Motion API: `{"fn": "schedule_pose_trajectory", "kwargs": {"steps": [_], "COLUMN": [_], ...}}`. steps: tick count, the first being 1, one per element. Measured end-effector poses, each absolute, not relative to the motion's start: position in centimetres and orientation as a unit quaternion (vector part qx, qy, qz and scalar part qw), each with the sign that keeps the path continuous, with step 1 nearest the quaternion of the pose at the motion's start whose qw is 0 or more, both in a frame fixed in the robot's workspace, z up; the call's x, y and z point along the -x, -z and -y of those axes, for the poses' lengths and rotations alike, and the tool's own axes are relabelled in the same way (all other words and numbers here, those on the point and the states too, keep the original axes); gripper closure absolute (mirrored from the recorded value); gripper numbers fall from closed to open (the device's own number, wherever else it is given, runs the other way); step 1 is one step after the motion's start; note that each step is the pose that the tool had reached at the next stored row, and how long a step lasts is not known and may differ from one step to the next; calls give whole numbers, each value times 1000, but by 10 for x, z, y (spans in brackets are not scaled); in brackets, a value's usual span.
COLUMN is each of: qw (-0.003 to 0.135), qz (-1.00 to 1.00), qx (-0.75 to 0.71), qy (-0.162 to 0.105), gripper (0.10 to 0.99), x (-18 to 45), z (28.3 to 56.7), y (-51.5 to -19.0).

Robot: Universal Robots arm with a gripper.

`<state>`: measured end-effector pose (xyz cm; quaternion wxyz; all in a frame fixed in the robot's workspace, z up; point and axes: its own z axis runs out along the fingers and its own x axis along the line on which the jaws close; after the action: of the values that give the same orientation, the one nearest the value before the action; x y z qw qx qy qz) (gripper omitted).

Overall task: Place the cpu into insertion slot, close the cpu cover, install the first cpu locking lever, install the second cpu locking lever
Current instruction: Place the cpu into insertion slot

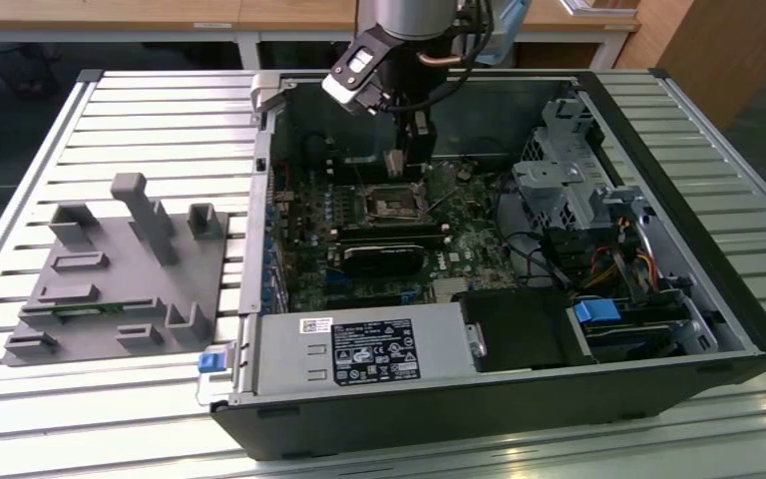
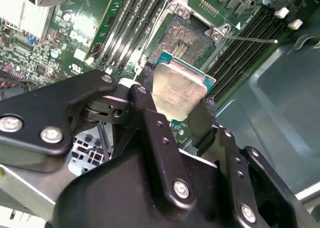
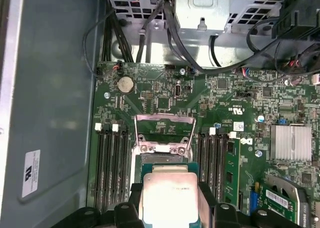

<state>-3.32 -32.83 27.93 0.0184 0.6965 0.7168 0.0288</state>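
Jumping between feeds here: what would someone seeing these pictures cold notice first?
The silvery cpu clamped in the black gripper, close to the empty insertion slot on the green board, stands out in both wrist views. In the exterior view, the open computer case lies on a slatted table, with a grey fixture block at the exterior view's left.

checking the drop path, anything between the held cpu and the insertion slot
Nothing; in the second wrist view the stretch from cpu to insertion slot is bare.
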Motion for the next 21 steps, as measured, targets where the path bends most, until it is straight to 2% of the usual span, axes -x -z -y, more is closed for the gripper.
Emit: {"fn": "schedule_pose_trajectory", "kwargs": {"steps": [21], "qw": [20], "qz": [-710], "qx": [-703], "qy": [-30], "gripper": [561], "x": [39], "z": [328], "y": [-256]}}
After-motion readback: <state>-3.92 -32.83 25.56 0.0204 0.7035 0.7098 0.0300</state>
